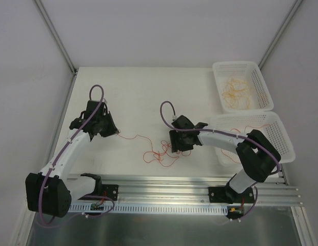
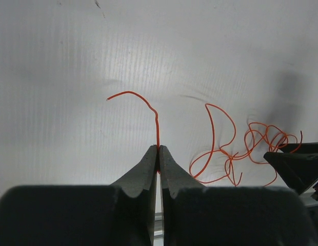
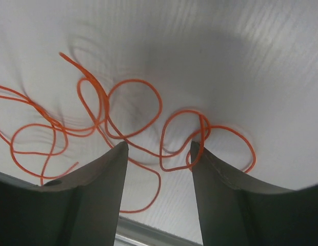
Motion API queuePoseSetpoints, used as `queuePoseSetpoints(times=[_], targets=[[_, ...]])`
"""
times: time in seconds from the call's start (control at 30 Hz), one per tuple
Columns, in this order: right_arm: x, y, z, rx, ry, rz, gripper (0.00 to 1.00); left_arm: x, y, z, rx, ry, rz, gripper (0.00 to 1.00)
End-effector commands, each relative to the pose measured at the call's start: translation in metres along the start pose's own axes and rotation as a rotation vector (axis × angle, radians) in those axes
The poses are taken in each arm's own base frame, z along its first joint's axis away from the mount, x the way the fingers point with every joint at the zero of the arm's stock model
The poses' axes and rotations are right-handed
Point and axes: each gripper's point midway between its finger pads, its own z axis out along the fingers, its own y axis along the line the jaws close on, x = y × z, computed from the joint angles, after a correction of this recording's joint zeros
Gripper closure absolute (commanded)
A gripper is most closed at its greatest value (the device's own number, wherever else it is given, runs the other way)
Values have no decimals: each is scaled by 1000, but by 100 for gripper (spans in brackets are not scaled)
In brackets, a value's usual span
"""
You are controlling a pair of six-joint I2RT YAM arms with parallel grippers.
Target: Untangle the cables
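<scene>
White tabletop (image 1: 138,92), thin red-orange cables (image 1: 160,154) tangled: my left gripper (image 2: 158,149) pinches one end, and my right gripper (image 3: 159,146) gapes, astride loose loops. Pulling left now could cinch the knot, I reckon.

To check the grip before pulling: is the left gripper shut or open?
Shut. In the left wrist view the left gripper has its jaws together, pinching the red cable between them.

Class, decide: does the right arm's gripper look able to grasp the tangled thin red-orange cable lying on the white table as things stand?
Probably yes: the right gripper stands open directly over the tangled thin red-orange cable, with nothing between them.
</scene>
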Motion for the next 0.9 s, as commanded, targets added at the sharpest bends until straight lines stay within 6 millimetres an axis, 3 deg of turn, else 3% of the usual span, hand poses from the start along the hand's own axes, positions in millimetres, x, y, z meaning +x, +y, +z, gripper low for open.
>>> queuePoseSetpoints(times=[0.0,0.17,0.27,0.37,0.47,0.57,0.6,0.67,0.7,0.73,0.8,0.83,0.87], targets=[[-26,13,4,48,-90,-32,45,-4,0,-6,3,-40,36,99],[-28,5,15,152,-88,-107,51,-9,2,-6,-15,-54,51,100],[-28,-4,16,213,-83,-133,65,-17,2,-7,-29,-72,67,100],[-32,-14,11,272,-95,-147,91,-25,4,-9,-51,-98,78,100],[-41,-22,-5,315,-123,-167,99,-36,11,-9,-96,-124,88,100],[-68,-28,-49,340,-211,-181,99,-50,33,-12,-181,-163,52,100],[-89,-29,-86,337,-283,-180,99,-58,52,-14,-248,-189,12,100],[-110,-29,-129,323,-364,-182,99,-64,73,-16,-318,-205,-45,100],[-125,-25,-162,307,-419,-188,99,-64,80,-14,-340,-204,-64,100],[-138,-28,-198,298,-492,-211,99,-69,101,-17,-387,-216,-131,100],[-147,-32,-240,306,-551,-225,99,-67,118,-12,-437,-193,-180,100],[-162,-31,-285,293,-659,-204,99,-68,125,-11,-455,-191,-217,100],[-165,-33,-303,303,-691,-232,99,-66,136,-8,-481,-176,-258,100]])
